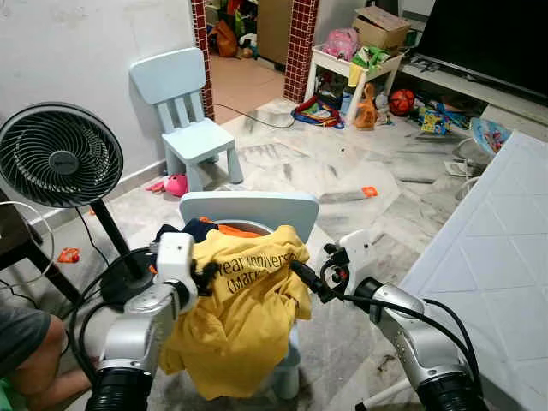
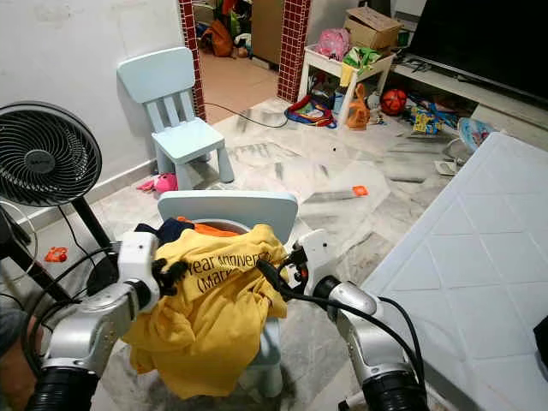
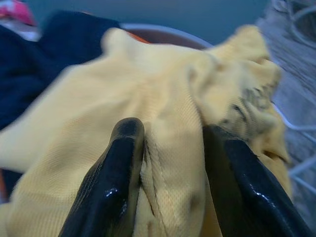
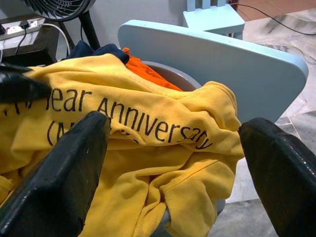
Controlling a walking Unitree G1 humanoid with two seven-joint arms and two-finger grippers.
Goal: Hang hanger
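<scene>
The left hand (image 3: 165, 182) pinches a fold of the yellow shirt (image 1: 244, 317) heaped on the pale blue chair (image 1: 248, 208), likely to lift it, while the right hand (image 4: 173, 163) waits spread beside it; no hanger can be made out.

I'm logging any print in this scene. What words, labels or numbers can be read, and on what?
"ear Anniversary" on the yellow shirt, its first letters hidden in a fold.
A second line beneath, opening with "(", is folded away and unreadable.
The badge on the fan hub is too small to read.
</scene>
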